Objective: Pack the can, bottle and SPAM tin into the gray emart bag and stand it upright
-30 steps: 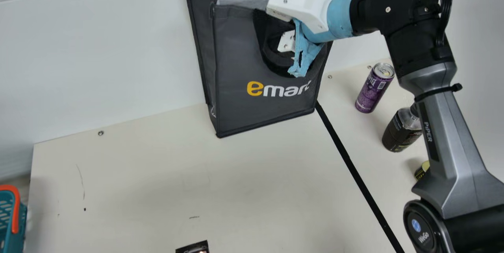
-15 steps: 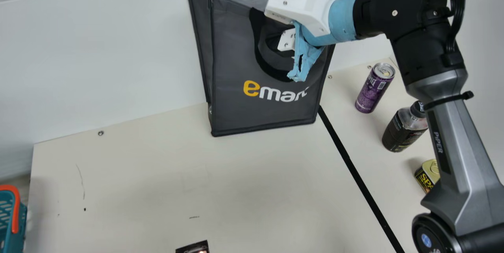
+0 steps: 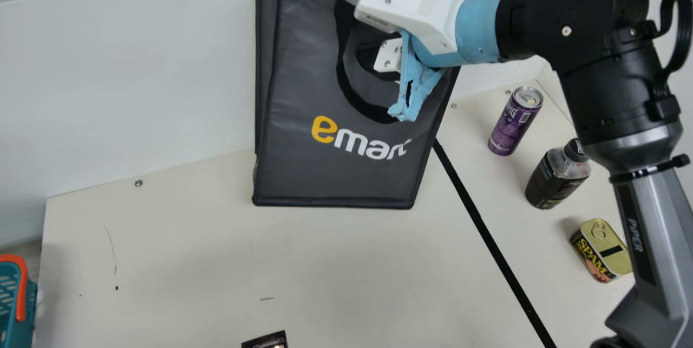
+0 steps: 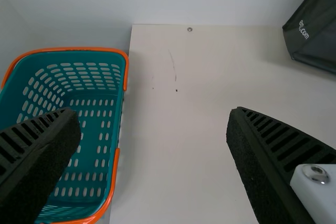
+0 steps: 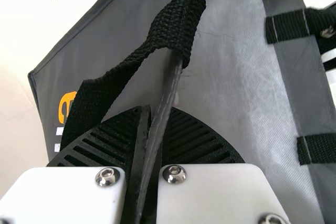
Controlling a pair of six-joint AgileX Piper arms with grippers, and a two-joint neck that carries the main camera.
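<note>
The dark gray fabric emart bag (image 3: 303,175), open-topped with a pale lining, leans at a slant in front of the white wall (image 3: 135,66); whether its base touches the cream table (image 3: 178,261) cannot be told. The right gripper (image 3: 389,57) has its black ribbed fingers clamped on the bag's upper edge, the fabric pinched between them in the right wrist view. A black woven handle (image 3: 346,80) loops beside those fingers.

Outside the bag, beyond the black strip (image 3: 487,227) on the table, the three goods stand in a loose row on the robot's right: the slim purple can (image 3: 511,126), the clear bottle with a dark label and black cap (image 3: 552,180), and the yellow-and-black SPAM tin (image 3: 601,250) (ring-pull lid facing up), near the right arm.

The left gripper (image 4: 153,115) holds nothing, its two fingers spread wide; a teal plastic basket with an orange rim (image 4: 73,49) sits at the table's left edge.
</note>
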